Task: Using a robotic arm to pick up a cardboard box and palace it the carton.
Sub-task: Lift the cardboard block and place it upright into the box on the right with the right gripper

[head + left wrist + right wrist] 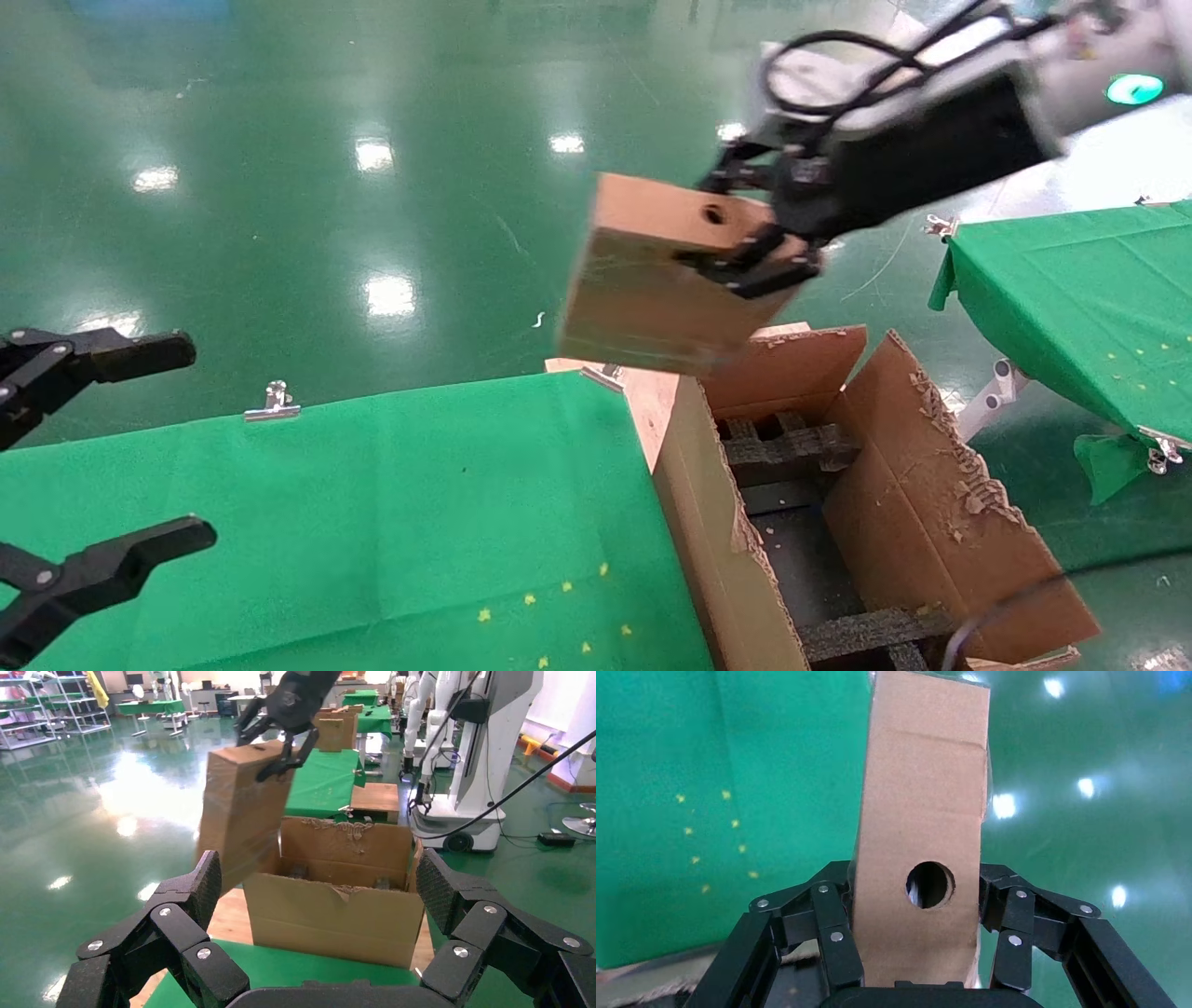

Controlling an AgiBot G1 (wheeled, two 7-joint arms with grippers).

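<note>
The carton (838,522) stands open on the bare wooden end of a cloth-covered table, its flaps up and their edges ragged and torn, with black foam inserts (792,447) forming a grid inside. That is where I would worry first: the free slots look narrow, and the torn far flap (792,363) stands right beneath the load.

Above it the robotic arm (931,140), the robot's right, reaches in with its teal ring lit. Its gripper (759,238) is pinching the cardboard box (652,289) near one end of the narrow side face that has the round hole; the right wrist view shows a finger pressed on each broad side just beside that hole. The box hangs in the air, tilted, over the carton's far left corner and partly beyond the rim, touching nothing that I can see.

My guess is the box is carried but not yet lined up. If it comes down from here, its lower edge could catch the far flap or the left wall (717,522) and get levered out of the grip. Held only at 1 end, it could also swing or slip. Even inside, it may jam across the foam if it stays tilted.

The left gripper (98,447) is parked at the near table's edge, fingers spread wide, holding nothing.
</note>
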